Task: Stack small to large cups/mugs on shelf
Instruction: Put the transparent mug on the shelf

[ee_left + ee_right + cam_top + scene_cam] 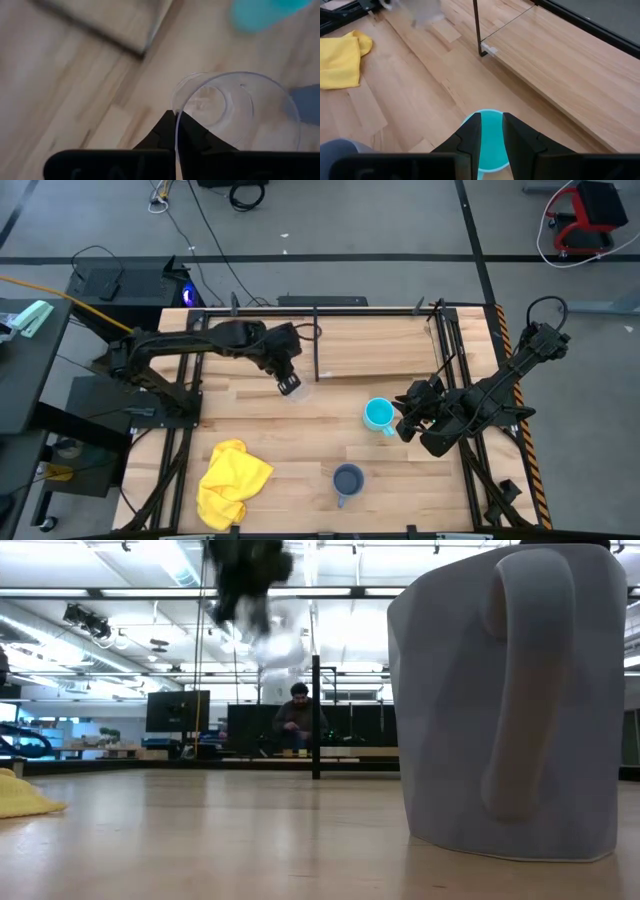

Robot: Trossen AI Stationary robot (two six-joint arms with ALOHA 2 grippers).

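Note:
My left gripper [290,385] is shut on the small clear glass cup [235,110], held above the tabletop just in front of the shelf [380,345], a light-wood board with thin black uprights. The cup also shows raised in the low view [280,645]. The cyan mug [378,414] stands on its base at centre right. My right gripper [402,423] is well above it; its fingers stand narrowly apart, with the mug [490,135] showing in the gap. The grey-blue mug [347,479] stands on its base near the front edge. My left gripper pinches the glass cup's rim [178,102] between its two fingers, one inside the cup and one outside. The cup is lifted clear of the table and lies tipped, its mouth toward the wrist camera. My right gripper: its fingers [470,135] do not touch the cyan mug.
A crumpled yellow cloth [232,480] lies at the front left. A black upright [477,27] stands at the shelf's front edge. A person [298,715] sits far behind the table. Bare tabletop lies between the cloth and the mugs.

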